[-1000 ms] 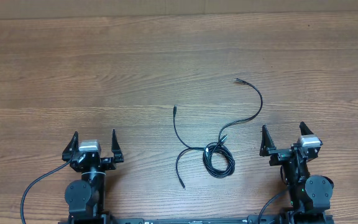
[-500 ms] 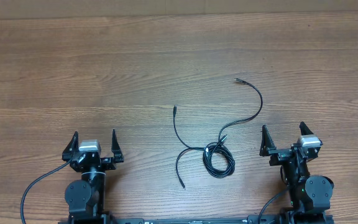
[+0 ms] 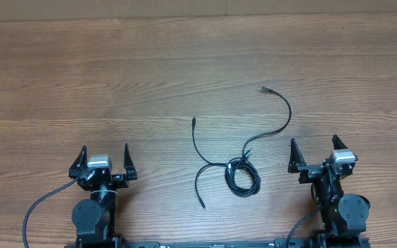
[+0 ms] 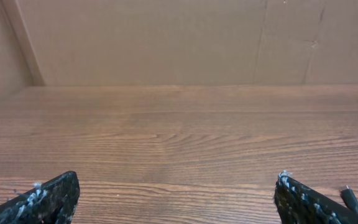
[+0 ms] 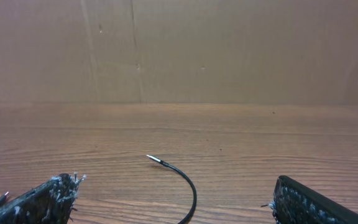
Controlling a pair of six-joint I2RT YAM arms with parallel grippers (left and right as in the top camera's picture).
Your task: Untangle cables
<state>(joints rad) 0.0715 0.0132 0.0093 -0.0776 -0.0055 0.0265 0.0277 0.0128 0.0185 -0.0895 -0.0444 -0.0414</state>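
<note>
Thin black cables (image 3: 243, 176) lie tangled on the wooden table between the arms, with a small coil near the front. One strand arcs up to a plug tip at the upper right (image 3: 263, 88); other ends reach the centre (image 3: 194, 120) and the front (image 3: 203, 206). The left gripper (image 3: 105, 158) stands open at the front left, well apart from the cables, nothing between its fingers (image 4: 48, 199). The right gripper (image 3: 314, 153) is open just right of the coil. In the right wrist view a cable end (image 5: 182, 180) with its metal tip lies ahead of that gripper (image 5: 176, 196).
Brown cardboard walls (image 4: 166, 37) close off the back of the table (image 3: 81, 69). Thick black arm cables (image 3: 40, 207) trail at the front edge beside each base. A small plug tip (image 4: 350, 198) shows at the right edge of the left wrist view.
</note>
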